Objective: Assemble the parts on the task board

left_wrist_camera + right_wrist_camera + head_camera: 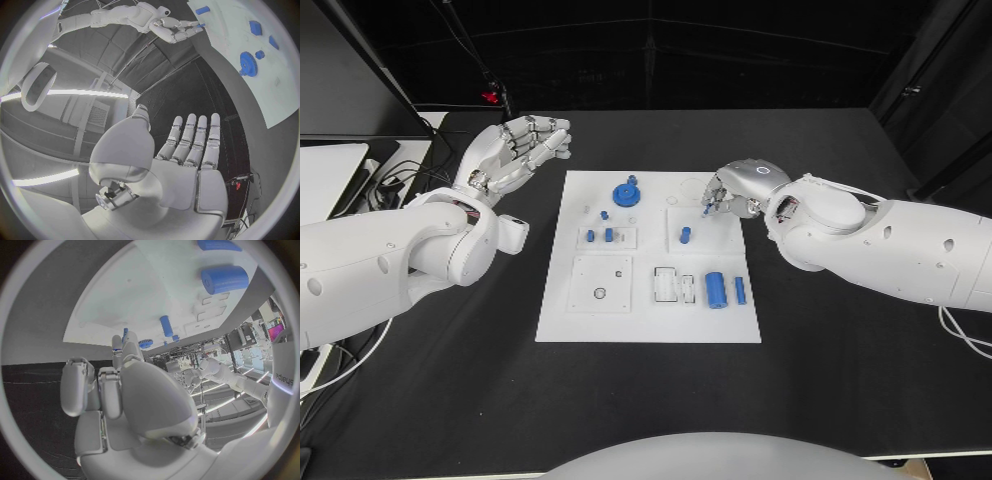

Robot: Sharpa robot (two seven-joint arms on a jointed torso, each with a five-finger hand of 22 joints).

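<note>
The white task board (pixel 646 325) lies flat in the middle of the black table (pixel 473 400). Small blue parts sit on it. A blue gear (pixel 627 192) is near the far end, and two little blue pegs (pixel 599 236) stand in a square spot on the left side. A small blue pin (pixel 685 235) stands in a square spot on the right side. At the near end a fat blue cylinder (pixel 717 289) lies next to a thin blue bar (pixel 740 291).

The left hand (pixel 519 148) is off the board, over the table just beside the board's far left corner. Its fingers are straight and close side by side, and nothing is in them — the left wrist view shows the bare palm (pixel 181 185).

The right hand (pixel 733 192) reaches over the far right edge of the board. Its fingers are curled down, with the fingertips (pixel 708 207) low over the board near the blue pin. The left wrist view shows a tiny bit of blue at those fingertips — but I cannot tell if the hand is holding a part or just touching the board.
</note>
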